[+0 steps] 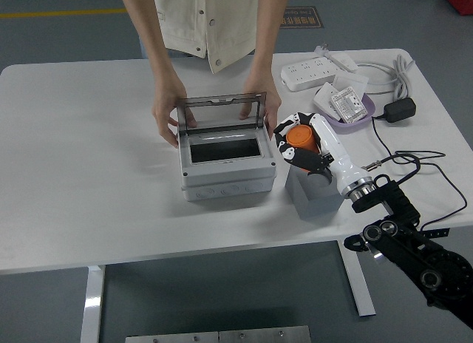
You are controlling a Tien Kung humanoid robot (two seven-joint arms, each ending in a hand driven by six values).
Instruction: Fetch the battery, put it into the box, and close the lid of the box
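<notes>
- Nearest the table edge, the right arm comes in from the lower right, and its right hand (301, 145) is clamped around the orange battery (298, 138), carrying it in the air between the grey block (314, 194) and the box.
- The battery sits just beside the box's right wall, not yet over the opening; the fingers wrap it from both sides, so most of it is hidden.
- The box (228, 165) stands in the middle of the table with its dark cavity exposed and the clear lid (222, 112) raised upright at the back.
- Behind it, a person leans in with one hand (168, 114) on the left of the lid and the other hand (264, 106) on its right, apparently steadying it.
- Far right lie a power strip (314, 71), a purple tray (344, 109) of small parts and a black adapter (400, 109).
- Risks, to my eye: the hand could clip the box's right rim on the way in, or brush the person's fingers close by; a loose grip might drop the battery outside the cavity.
- The left arm is nowhere in sight.
</notes>
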